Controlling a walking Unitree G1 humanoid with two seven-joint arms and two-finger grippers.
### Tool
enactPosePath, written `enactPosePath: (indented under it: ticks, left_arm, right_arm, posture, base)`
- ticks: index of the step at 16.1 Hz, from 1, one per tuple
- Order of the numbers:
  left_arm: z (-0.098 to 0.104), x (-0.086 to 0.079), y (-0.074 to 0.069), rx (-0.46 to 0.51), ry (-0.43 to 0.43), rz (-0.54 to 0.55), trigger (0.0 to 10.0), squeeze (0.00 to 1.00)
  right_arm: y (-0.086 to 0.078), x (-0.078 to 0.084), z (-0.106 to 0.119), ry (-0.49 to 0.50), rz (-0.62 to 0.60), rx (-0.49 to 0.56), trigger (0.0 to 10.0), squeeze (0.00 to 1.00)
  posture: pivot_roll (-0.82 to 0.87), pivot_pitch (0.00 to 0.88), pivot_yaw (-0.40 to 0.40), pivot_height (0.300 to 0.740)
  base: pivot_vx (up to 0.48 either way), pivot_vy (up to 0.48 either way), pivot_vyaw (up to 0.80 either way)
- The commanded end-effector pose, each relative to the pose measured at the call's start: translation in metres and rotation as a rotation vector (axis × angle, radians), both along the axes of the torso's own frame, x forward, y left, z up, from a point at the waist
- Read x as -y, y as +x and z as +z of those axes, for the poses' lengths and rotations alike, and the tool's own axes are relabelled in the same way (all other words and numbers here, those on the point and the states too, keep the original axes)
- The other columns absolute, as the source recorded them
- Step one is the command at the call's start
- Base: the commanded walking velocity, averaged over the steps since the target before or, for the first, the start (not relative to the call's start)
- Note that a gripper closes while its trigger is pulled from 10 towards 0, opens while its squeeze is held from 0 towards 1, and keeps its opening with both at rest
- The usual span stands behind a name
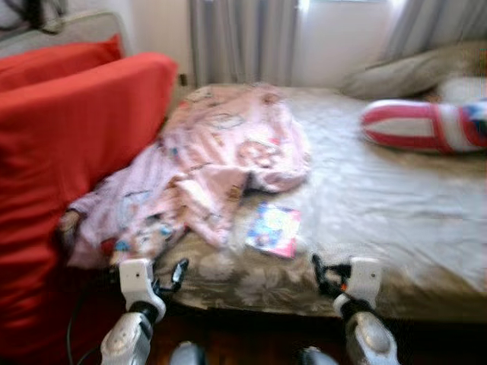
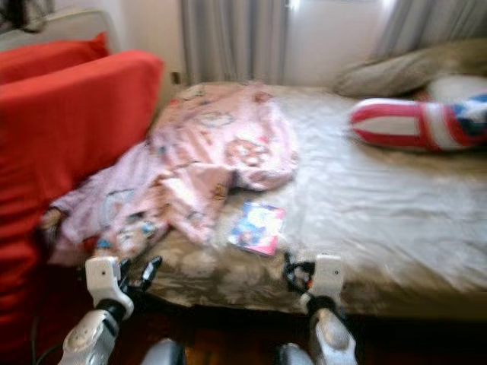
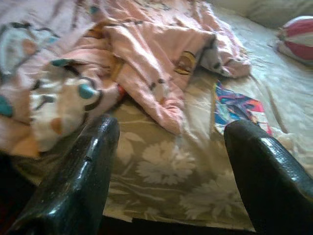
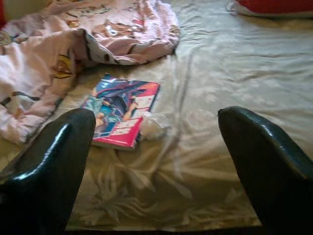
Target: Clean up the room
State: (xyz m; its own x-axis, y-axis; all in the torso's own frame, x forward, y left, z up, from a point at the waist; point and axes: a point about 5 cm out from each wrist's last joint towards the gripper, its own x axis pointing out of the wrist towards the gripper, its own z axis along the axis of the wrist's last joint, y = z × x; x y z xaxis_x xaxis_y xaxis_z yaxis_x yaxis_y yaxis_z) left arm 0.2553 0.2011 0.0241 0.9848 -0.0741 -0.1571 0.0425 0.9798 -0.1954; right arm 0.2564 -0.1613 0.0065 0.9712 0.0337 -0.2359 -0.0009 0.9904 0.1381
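A crumpled pink printed blanket [image 1: 205, 167] lies over the left part of the bed [image 1: 380, 205] and hangs off its near left corner. A colourful book [image 1: 274, 230] lies flat on the sheet just right of the blanket; a small crumpled white scrap [image 4: 152, 126] rests against the book [image 4: 122, 115]. My left gripper [image 1: 171, 277] hovers open at the bed's front edge below the blanket [image 3: 98, 54]. My right gripper [image 1: 326, 275] hovers open at the front edge, right of the book [image 3: 239, 107]. Both are empty.
A red sofa [image 1: 68, 152] stands close against the bed's left side. A red, white and blue striped cushion [image 1: 426, 125] and a beige pillow [image 1: 418, 72] lie at the bed's far right. Grey curtains [image 1: 243, 42] hang behind. Dark floor lies below the bed edge.
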Motion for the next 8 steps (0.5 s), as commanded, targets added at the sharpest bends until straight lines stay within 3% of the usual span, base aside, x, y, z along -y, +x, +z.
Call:
enactPosePath:
  ticks: [1,3,8]
  left_arm:
    - [0.0048,0.0029,0.0039,0.018,0.003,-0.014,10.0,0.00]
    - [0.0043,0.0022,0.0037,0.016,0.001,-0.015,10.0,0.00]
    - [0.0039,0.0031,0.0041,0.017,0.001,-0.027,10.0,0.00]
  right_arm:
    - [0.0018,0.0016,0.0033,-0.010,0.008,0.020,10.0,0.00]
    - [0.0014,0.0011,0.0032,-0.001,0.006,0.025,10.0,0.00]
    - [0.0008,-0.0003,0.0022,0.007,0.015,0.026,10.0,0.00]
  posture:
    - [0.00,0.000,-0.030,0.633]
    - [0.00,0.000,-0.028,0.633]
    - [0.00,0.000,-0.025,0.633]
  base:
    - [0.000,0.000,0.00]
    - [0.000,0.000,0.80]
    - [0.322,0.000,0.00]
